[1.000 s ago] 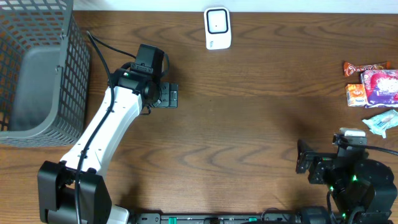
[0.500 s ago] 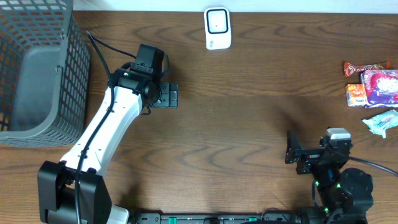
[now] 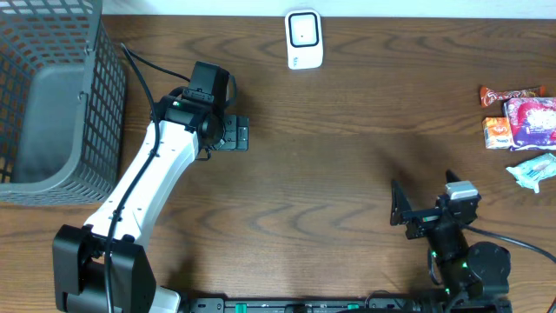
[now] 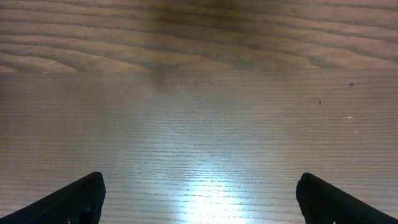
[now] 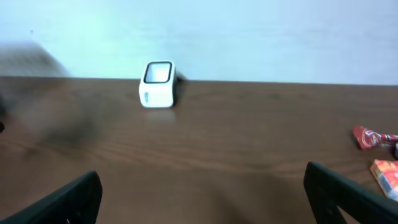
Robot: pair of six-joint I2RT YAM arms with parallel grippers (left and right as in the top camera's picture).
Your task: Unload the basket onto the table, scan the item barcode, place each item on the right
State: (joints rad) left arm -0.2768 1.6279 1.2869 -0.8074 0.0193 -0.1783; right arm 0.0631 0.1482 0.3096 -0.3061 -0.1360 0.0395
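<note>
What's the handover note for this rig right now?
Left tool: open, empty, over bare table, left of centre.
Right tool: open, empty, near side, right of centre.
Scanner: upright at the far edge, centre.
Snacks: four packs at the right edge, no tool touching them.
Basket: far left.
Done: nothing picked up yet.
Left: the right tool is closest, so it likely grabs a snack and shows its barcode to the scanner.
</note>
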